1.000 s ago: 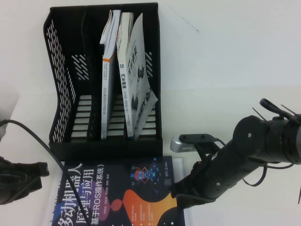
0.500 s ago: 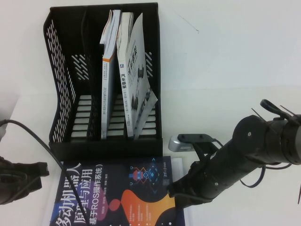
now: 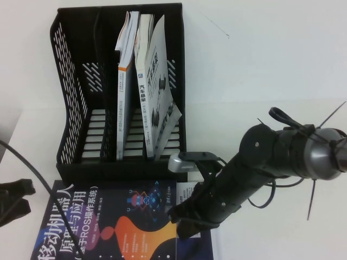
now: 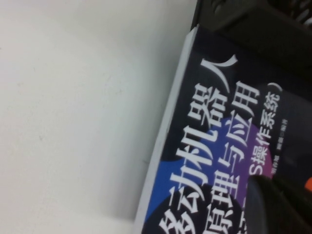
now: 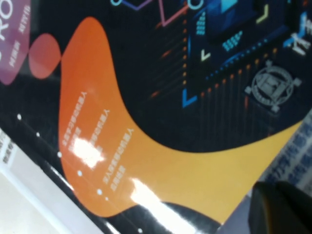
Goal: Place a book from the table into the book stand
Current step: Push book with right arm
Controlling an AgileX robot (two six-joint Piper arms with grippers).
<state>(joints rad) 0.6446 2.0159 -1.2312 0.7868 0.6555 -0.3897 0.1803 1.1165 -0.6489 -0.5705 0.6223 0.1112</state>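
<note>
The book (image 3: pixel 108 227), dark navy with a big white Chinese title and an orange and purple graphic, lies flat on another book just in front of the book stand (image 3: pixel 70 108). My right gripper (image 3: pixel 184 226) is down on the book's right edge. In the right wrist view the cover (image 5: pixel 146 97) fills the picture, with one dark finger (image 5: pixel 282 209) at its edge. My left gripper (image 3: pixel 24 197) is well above the table's left, just off the book's left side, fingers apart and empty. In the left wrist view the book (image 4: pixel 219 146) and one finger (image 4: pixel 278 204) show.
The stand's right slots hold white and grey books (image 3: pixel 126 81) leaning right (image 3: pixel 157 86); its left slot is empty. The stand's corner shows in the left wrist view (image 4: pixel 273 29). A cable (image 3: pixel 43 179) loops over the table's left. Bare table lies to the right of the stand.
The book has slid left across the book under it, and my right arm has moved left with it. My left gripper has drawn back to the left edge of view.
</note>
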